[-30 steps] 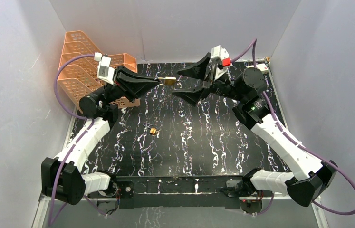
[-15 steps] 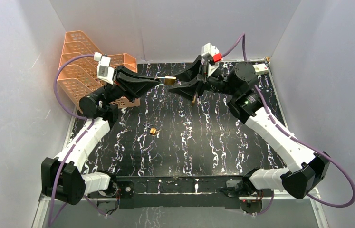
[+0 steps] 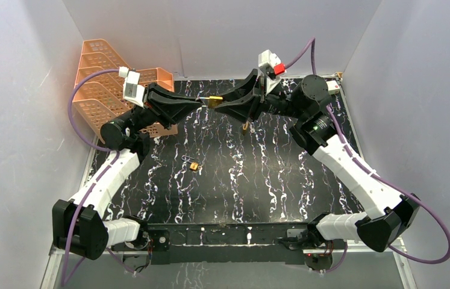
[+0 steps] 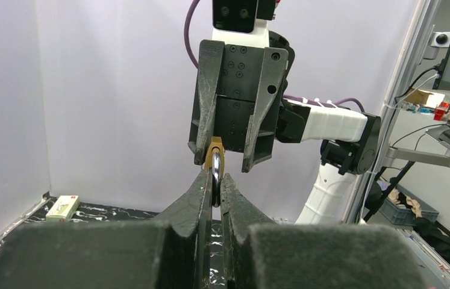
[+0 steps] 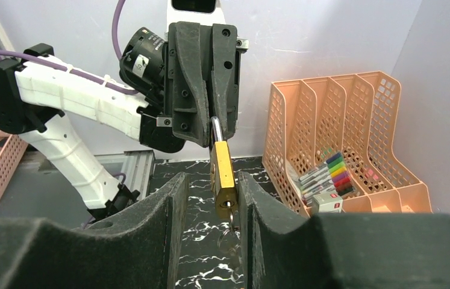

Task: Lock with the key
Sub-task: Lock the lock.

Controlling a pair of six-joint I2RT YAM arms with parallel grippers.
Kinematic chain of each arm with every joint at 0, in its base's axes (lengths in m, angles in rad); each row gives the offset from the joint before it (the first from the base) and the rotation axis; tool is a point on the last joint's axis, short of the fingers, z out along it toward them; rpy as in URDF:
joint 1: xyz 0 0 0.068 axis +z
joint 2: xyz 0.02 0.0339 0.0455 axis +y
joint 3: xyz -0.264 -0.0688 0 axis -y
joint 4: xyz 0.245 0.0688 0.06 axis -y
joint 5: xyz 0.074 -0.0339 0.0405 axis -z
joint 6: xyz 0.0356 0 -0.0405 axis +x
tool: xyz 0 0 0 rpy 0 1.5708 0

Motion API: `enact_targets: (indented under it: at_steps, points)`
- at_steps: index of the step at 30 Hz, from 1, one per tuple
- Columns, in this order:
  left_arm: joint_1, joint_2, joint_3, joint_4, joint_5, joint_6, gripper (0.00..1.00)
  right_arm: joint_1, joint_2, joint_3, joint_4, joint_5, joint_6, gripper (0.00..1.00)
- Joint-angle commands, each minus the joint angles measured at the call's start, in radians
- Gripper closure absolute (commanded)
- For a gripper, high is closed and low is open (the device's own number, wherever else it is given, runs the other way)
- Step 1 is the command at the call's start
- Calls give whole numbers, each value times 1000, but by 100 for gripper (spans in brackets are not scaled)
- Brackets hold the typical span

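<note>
While in left gripper (image 3: pixel 200 101), brass padlock (image 5: pixel 223 174).

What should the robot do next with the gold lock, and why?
Probably close the right gripper on the padlock: its fingers sit either side with a gap, while the shut left gripper holds only the shackle.

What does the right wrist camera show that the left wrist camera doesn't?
Only the right wrist view: the orange file rack holding markers, and keys dangling under the padlock. Only the left wrist view: a small box on the table. Both: the padlock, its shackle pinched by the left gripper, sitting between the open fingers of the right gripper.
</note>
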Motion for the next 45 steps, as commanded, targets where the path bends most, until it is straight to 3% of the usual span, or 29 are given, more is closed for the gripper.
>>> enact_targets:
  at_steps: [1, 17, 19, 23, 29, 30, 31, 32, 33, 37, 40, 45]
  points:
    - [0, -25, 4, 98, -38, 11, 100, -4, 4, 55, 16, -6, 7, 57]
    - [0, -17, 14, 110, -46, 1, 100, -4, 49, 96, -18, -22, 21, 62]
    - [0, -13, 19, 112, -44, 0, 100, -5, 52, 104, -22, -24, 22, 67]
    - [0, -5, 26, 116, -39, -2, 100, -4, 52, 109, -20, -18, 28, 100]
    - [1, 5, 35, 117, -2, -26, 100, -21, 32, 128, -54, -8, 23, 100]
    - [1, 5, 38, 116, 12, -31, 81, -29, 32, 143, -79, -18, 19, 100]
    - [1, 5, 42, 116, 25, -37, 54, -43, 31, 158, -103, -33, 15, 100]
    - [2, 4, 44, 116, 35, -45, 34, -58, 31, 174, -128, -50, 12, 100]
    - [2, 3, 49, 115, 46, -51, 4, -76, 30, 188, -160, -70, 9, 100]
    - [4, 6, 83, 106, 100, -65, 2, -193, 47, 243, -201, -273, 55, 100]
    - [9, 14, 108, 104, 145, -79, 2, -278, 81, 264, -123, -485, 187, 100]
    - [9, 65, 201, 115, 254, -164, 6, -295, 124, 271, -1, -649, 359, 100]
